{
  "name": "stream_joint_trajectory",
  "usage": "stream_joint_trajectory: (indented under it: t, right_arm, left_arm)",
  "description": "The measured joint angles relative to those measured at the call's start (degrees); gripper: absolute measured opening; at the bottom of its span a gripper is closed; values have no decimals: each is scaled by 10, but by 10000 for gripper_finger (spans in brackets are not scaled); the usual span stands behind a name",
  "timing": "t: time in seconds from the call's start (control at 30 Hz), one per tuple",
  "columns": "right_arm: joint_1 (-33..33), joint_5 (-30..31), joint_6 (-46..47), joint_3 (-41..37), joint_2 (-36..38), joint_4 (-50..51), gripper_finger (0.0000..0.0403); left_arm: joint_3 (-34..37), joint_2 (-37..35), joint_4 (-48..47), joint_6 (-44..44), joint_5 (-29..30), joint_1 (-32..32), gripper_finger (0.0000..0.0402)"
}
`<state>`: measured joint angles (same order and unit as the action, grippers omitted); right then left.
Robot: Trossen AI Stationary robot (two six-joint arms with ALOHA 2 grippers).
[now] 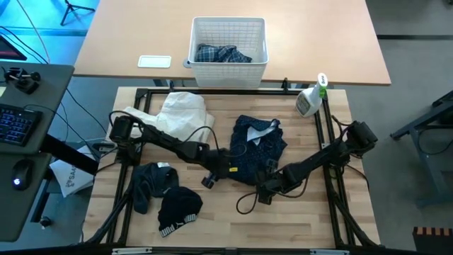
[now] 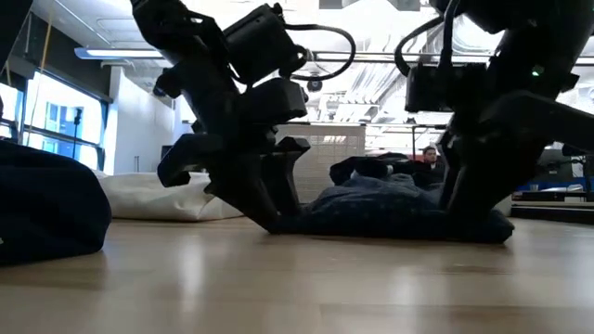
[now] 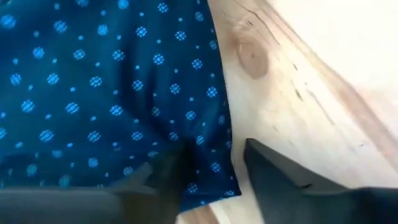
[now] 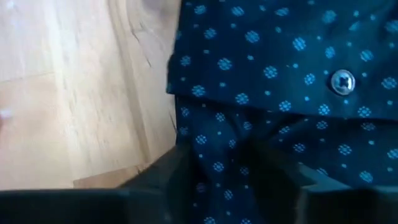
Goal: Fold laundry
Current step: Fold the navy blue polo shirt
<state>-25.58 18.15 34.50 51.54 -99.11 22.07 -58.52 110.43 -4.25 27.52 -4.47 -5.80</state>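
Here my left gripper [image 3: 205, 186] and right gripper [image 4: 214, 180] are both down at the near edge of the navy dotted shirt [image 1: 258, 145], which lies crumpled in the middle of the wooden table [image 1: 212, 227]. Each has its fingers parted and straddling the cloth's edge, though I cannot tell whether either has actually pinched it. The fabric looks thin, light and limp, so I judge it will sag and bunch, and is best held at the hem corners, one per side.
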Motion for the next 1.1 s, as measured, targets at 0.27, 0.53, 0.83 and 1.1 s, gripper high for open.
stream_joint_trajectory:
  t: [0.27,0.53,0.83,1.1]
  right_arm:
    - [13,-125,56,27,5,-6,14]
    - [16,-159,108,56,134,6,7]
    - [21,-50,190,57,315,69,3]
    - [108,-21,197,40,328,219,2]
  left_arm:
    - [-30,-61,-89,-60,8,5,12]
    - [-122,-182,-237,-42,-37,25,2]
    - [-163,-255,-213,-151,-106,54,1]
    - [-162,-153,-217,-197,-53,117,0]
